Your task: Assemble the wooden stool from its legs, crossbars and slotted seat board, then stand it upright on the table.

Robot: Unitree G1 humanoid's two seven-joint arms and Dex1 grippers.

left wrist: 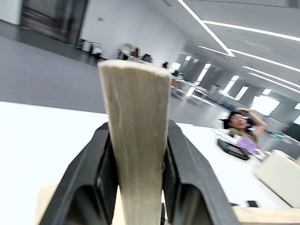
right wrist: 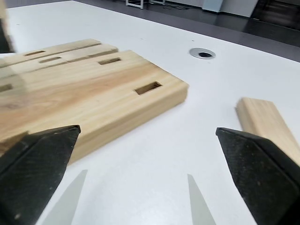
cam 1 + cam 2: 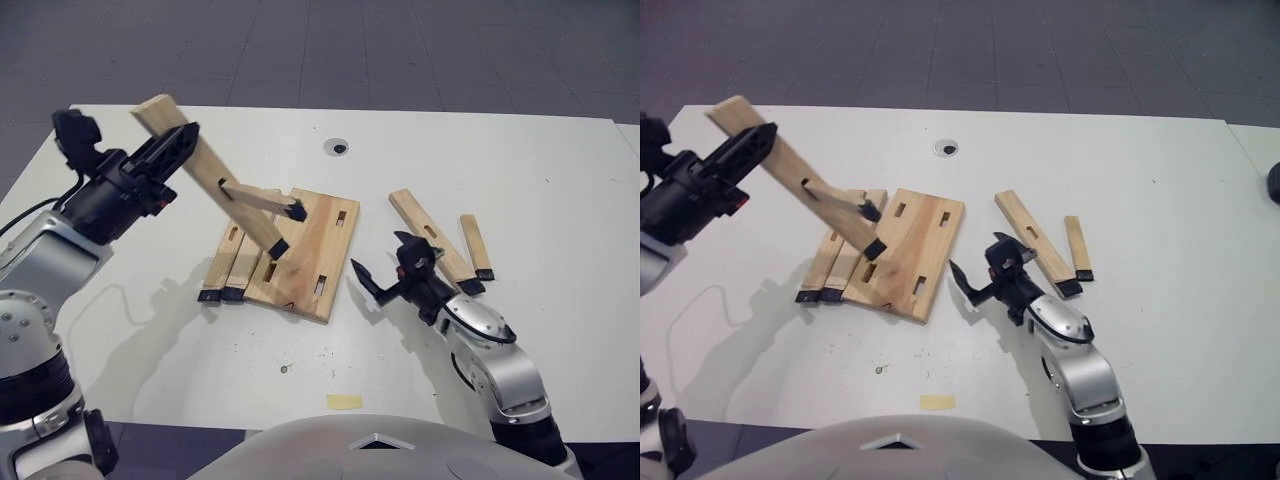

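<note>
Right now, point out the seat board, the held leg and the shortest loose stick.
Flat pale wooden slotted seat board point(image 3: 308, 248): left eye view, bare centre.
Long raised wooden leg point(image 3: 247, 210): left eye view, lower shaft.
Short black-tipped wooden crossbar point(image 3: 475, 244): left eye view, middle.

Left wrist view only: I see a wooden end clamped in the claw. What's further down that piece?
Observer: It's a leg, tilted over the seat board, with a crossbar stuck in its slot.
Operator: Other arm?
Observer: Right claw open, empty, low over the table right of the board.
Operator: Loose parts?
Observer: Two legs beside the board's left edge; another leg and a short crossbar right of the right claw.
</note>
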